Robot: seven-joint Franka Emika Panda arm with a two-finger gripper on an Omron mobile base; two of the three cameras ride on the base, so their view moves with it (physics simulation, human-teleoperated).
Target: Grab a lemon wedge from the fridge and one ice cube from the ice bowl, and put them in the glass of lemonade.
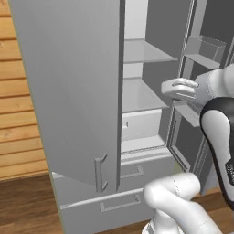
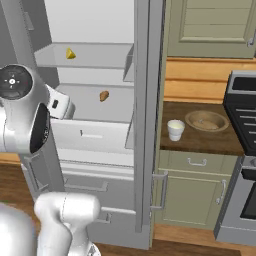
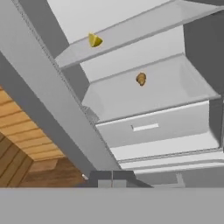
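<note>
- Closest to the hand camera, the gripper (image 3: pixel 112 178) has its two dark fingertips pressed together with nothing between them; it hangs in front of the open fridge (image 1: pixel 73 91), level with the lower shelves.
- Just beyond the tips runs the edge of the left door, with wooden floor showing past it.
- Further in, a pale drawer (image 3: pixel 153 127) with a slot handle sits under the lower shelf.
- On that lower shelf lies a small brown lump (image 3: pixel 141 78), well clear of the gripper.
- One shelf higher, near its front edge, rests the lemon wedge (image 3: pixel 95 40), bright yellow, also seen in the right base view (image 2: pixel 70 53); the gripper is not touching it.
- Both fridge doors stand open; the right door carries bins on its inner face.
- Right of the fridge, on the dark counter (image 2: pixel 210 140), the glass of lemonade (image 2: pixel 175 130) stands just beside the ice bowl (image 2: pixel 206 120).
- A stove (image 2: pixel 242 150) sits at the counter's far right.
</note>
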